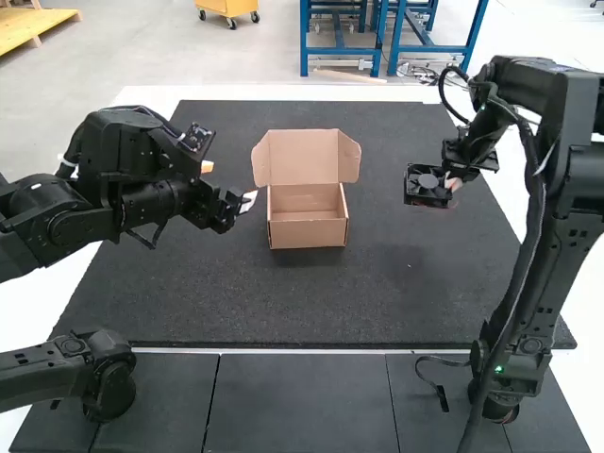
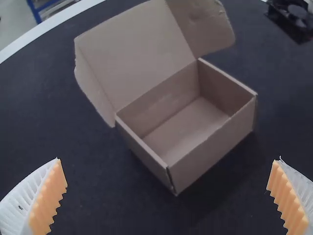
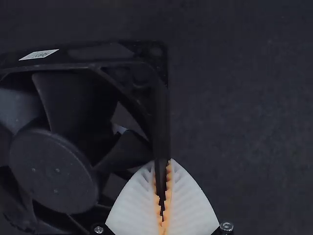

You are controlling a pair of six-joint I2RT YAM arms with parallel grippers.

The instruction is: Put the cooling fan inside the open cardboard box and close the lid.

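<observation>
The black square cooling fan (image 1: 427, 185) hangs above the mat to the right of the box, held by its frame edge in my right gripper (image 1: 454, 181). In the right wrist view the white ribbed fingers (image 3: 188, 205) pinch the frame wall of the fan (image 3: 73, 142). The open cardboard box (image 1: 307, 215) stands at the mat's middle, lid flap upright at the back, inside bare (image 2: 188, 122). My left gripper (image 1: 241, 204) sits open just left of the box, with its fingers (image 2: 46, 193) spread wide. The fan's corner (image 2: 292, 14) appears beyond the box.
A black foam mat (image 1: 311, 302) covers the table, with white table surface around it. Open mat lies in front of the box and between the box and the fan.
</observation>
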